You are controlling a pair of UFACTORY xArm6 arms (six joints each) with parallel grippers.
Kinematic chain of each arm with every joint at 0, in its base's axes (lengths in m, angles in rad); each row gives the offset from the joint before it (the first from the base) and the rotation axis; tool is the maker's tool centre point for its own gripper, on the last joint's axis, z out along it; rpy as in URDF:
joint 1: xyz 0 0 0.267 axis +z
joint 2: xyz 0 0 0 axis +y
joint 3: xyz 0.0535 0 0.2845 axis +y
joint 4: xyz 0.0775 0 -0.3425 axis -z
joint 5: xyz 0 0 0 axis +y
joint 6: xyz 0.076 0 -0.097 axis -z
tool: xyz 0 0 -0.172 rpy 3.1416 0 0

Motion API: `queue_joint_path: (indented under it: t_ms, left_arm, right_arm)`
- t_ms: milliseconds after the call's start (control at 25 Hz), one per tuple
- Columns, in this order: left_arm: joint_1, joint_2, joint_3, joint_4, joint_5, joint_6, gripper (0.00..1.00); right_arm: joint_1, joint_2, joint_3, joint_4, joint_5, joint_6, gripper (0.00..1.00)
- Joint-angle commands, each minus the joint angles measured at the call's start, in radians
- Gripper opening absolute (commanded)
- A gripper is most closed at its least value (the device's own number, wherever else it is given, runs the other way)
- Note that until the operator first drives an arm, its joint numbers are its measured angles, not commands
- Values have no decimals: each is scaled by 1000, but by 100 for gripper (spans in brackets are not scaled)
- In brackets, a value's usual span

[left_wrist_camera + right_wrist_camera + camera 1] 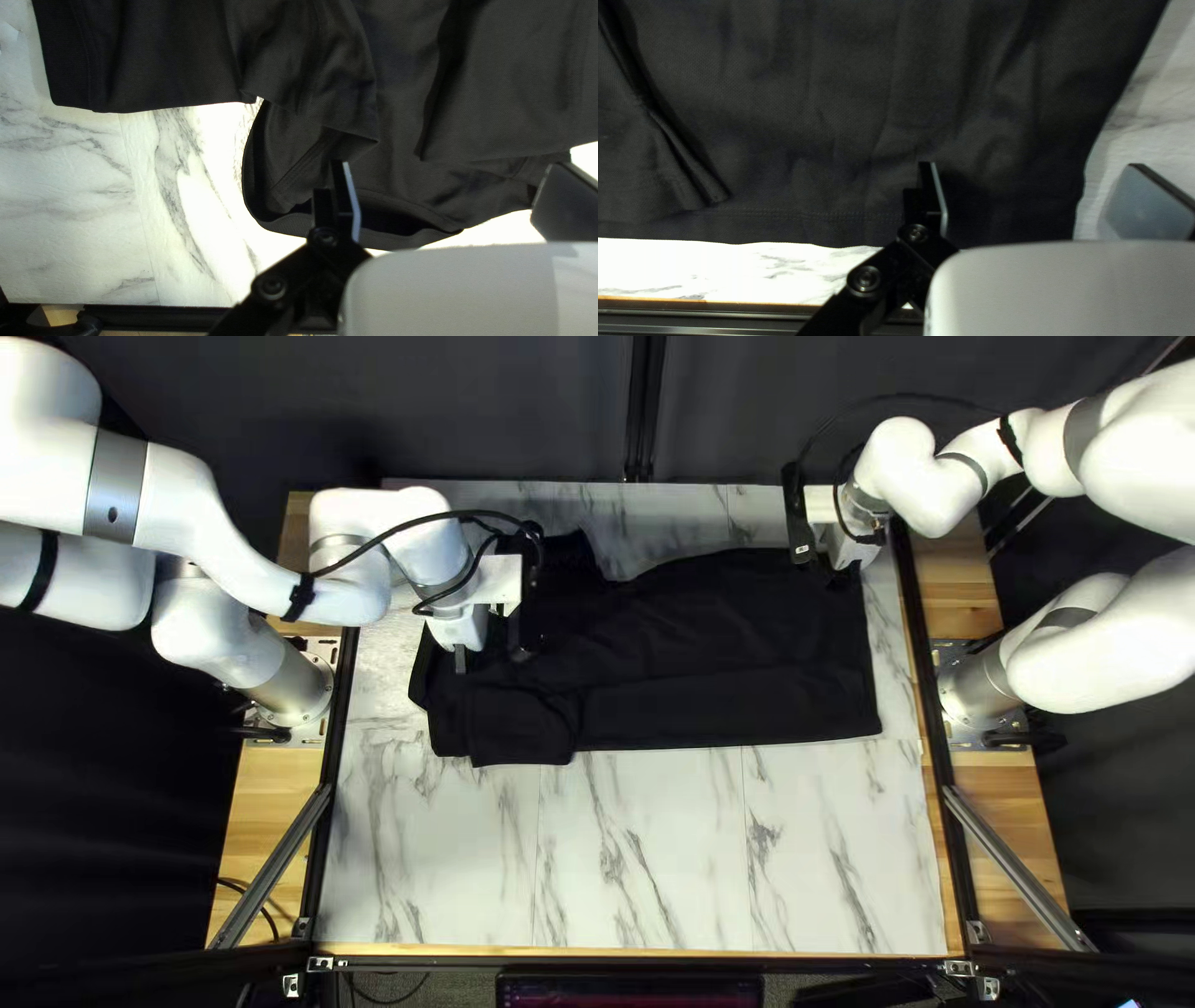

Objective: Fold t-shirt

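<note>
My left gripper (492,657) is above the collar end of the black t-shirt (722,635), at the left of the top left view. In the left wrist view my left gripper (450,199) stands open over the collar (286,223), with shirt cloth visible between its spread fingers. At the shirt's far right corner is my right gripper (827,560). The right wrist view shows my right gripper (1042,196) open, one finger over the hem of the t-shirt (847,124), the other beyond the cloth edge. The shirt lies lengthwise with its near side folded in a long straight strip.
White marble-patterned tabletop (647,859) extends from the shirt to the near edge. A black rail (927,672) runs along the table's right side, another (334,772) along its left. A dark curtain (498,411) hangs behind the far edge.
</note>
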Motion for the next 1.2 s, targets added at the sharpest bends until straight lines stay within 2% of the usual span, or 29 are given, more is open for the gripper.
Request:
queue_joint_path:
  t_ms: [40, 280, 520, 720, 920, 1200]
  left_arm:
    - [0, 0, 0, 0, 0, 0, 100]
    - [0, 0, 0, 0, 0, 0, 100]
    - [0, 0, 0, 0, 0, 0, 100]
    - [0, 0, 0, 0, 0, 0, 100]
    - [0, 0, 0, 0, 0, 0, 100]
    - [0, 0, 0, 0, 0, 0, 100]
  right_arm:
    - [6, -12, 1, -1, 10, 4, 0]
    - [2, -22, 14, 7, 0, -9, 0]
    - [57, -186, 46, -10, 103, 63, 0]
    - [108, -263, 64, -44, 143, 138, 0]
    - [142, -295, 73, -59, 155, 178, 0]
    - [135, -286, 84, -67, 127, 169, 0]
